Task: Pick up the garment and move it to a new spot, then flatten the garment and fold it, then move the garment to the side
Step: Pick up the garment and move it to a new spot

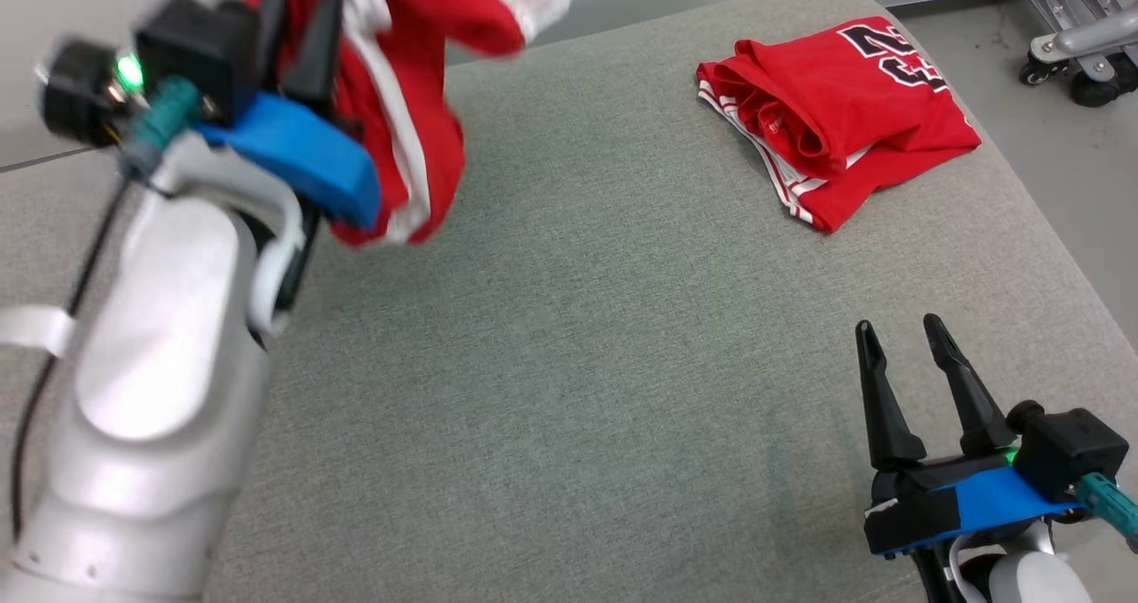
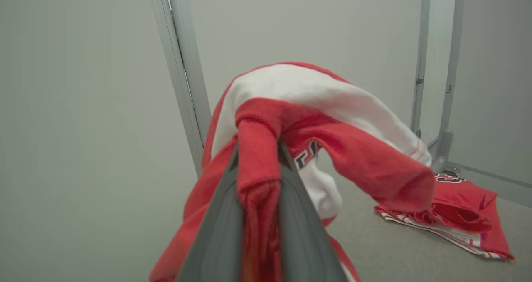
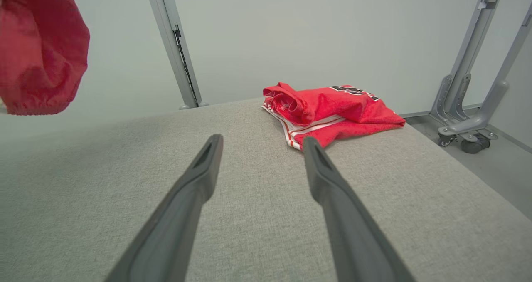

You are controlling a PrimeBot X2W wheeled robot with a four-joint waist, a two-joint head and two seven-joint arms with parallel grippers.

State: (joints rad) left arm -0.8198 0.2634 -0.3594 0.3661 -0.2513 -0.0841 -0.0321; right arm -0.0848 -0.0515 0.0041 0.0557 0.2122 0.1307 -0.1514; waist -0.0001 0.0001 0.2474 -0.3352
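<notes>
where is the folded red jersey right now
In the head view the folded red jersey lies at the far right of the grey surface, beyond the open right gripper; the left gripper holds the other red garment up.

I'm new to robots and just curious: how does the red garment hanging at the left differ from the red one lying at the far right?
The red-and-white fabric garment hangs bunched in the air; the folded red numbered jersey lies on the grey upholstered surface. The garment is clamped between the left fingers; the jersey is untouched. Both are red with white trim.
</notes>
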